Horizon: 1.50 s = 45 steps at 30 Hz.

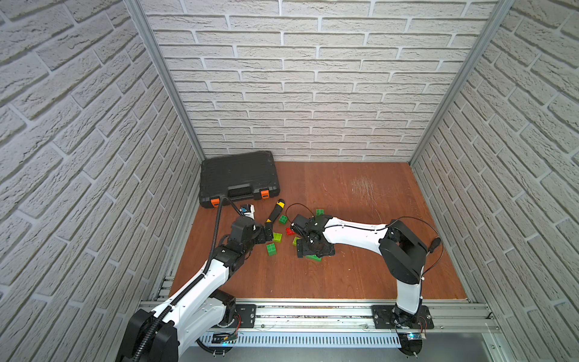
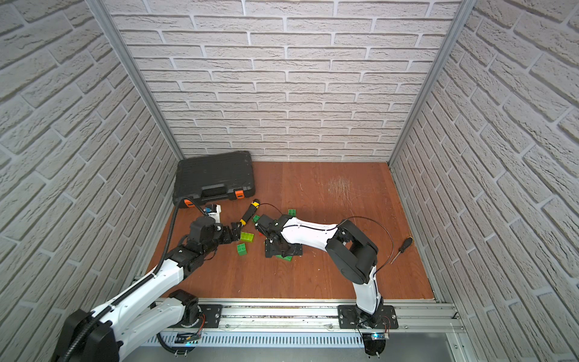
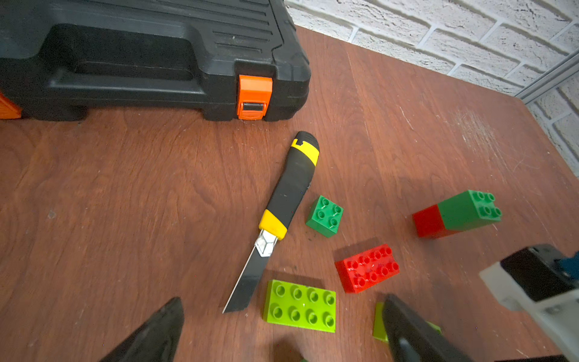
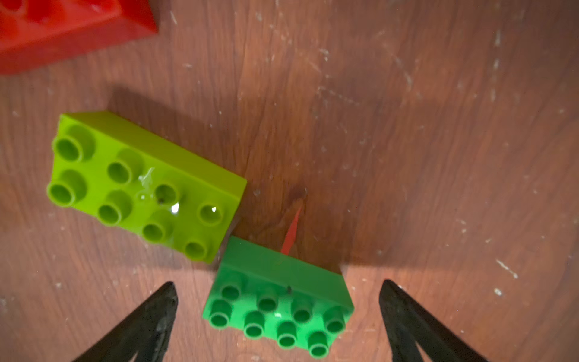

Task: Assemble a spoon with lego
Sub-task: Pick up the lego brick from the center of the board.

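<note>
On a brown wooden tabletop (image 1: 360, 275) walled in white brick, a closed black tool case (image 1: 239, 178) sits in the far left corner. In front of it the left gripper (image 3: 282, 300) hovers well above the table, jaws spread wide with nothing in their grasp, facing a yellow-black utility knife (image 3: 286, 200) that lies with its blade out. The lego (image 1: 289, 231) is scattered loose at mid-table between the two arms. A lime oblong brick (image 3: 300, 305) rests just beside the blade tip, and a green brick (image 1: 271, 249) lies nearer the robot's base in a top view. Beside the knife handle sit a dark green square brick (image 3: 325, 216) and a red oblong brick (image 3: 367, 268). Beyond them a green-and-red joined pair (image 3: 457, 214) stands upright, the only pieces pressed together. At centre the right gripper (image 4: 279, 283) points down, jaws released and straddling a green oblong brick (image 4: 279, 307) without touching it. That brick lies corner to corner with a second lime brick (image 4: 147, 185). Far right, a screwdriver (image 2: 402, 247) lies alone.
</note>
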Available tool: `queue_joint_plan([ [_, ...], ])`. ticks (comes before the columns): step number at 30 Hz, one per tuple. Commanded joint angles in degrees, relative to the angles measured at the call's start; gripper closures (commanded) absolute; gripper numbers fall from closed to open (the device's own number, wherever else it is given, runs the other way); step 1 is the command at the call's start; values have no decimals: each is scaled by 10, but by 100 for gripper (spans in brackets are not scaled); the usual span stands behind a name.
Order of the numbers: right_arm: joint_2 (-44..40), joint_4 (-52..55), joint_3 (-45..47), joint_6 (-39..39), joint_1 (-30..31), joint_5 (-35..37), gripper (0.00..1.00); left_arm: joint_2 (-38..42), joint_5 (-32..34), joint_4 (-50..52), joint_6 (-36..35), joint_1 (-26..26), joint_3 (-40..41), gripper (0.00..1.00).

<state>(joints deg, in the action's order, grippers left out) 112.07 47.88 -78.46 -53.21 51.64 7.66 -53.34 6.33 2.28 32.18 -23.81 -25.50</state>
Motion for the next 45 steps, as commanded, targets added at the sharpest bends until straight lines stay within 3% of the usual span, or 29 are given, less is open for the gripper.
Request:
queue_joint_plan([
  [1, 7, 26, -23, -1, 0, 31, 0, 3, 8, -1, -1, -3, 6, 2],
  [13, -42, 32, 48, -8, 0, 30, 1, 4, 10, 5, -4, -4, 6, 2],
  [17, -59, 6, 67, -3, 0, 14, 8, 5, 10, 6, -3, -5, 6, 2],
  [25, -37, -6, 49, 36, -2, -5, 16, 5, 11, 6, -1, -6, 5, 2],
  [35, -6, 21, 16, 79, -8, -2, 16, 3, 13, 10, -3, -6, -2, 2],
  [42, 7, 30, 16, 88, -9, -7, 28, -2, 12, 12, -4, -6, -5, 2],
  [45, 9, 38, 13, 96, -9, -7, 26, -4, 11, 12, -4, -7, -6, 2],
])
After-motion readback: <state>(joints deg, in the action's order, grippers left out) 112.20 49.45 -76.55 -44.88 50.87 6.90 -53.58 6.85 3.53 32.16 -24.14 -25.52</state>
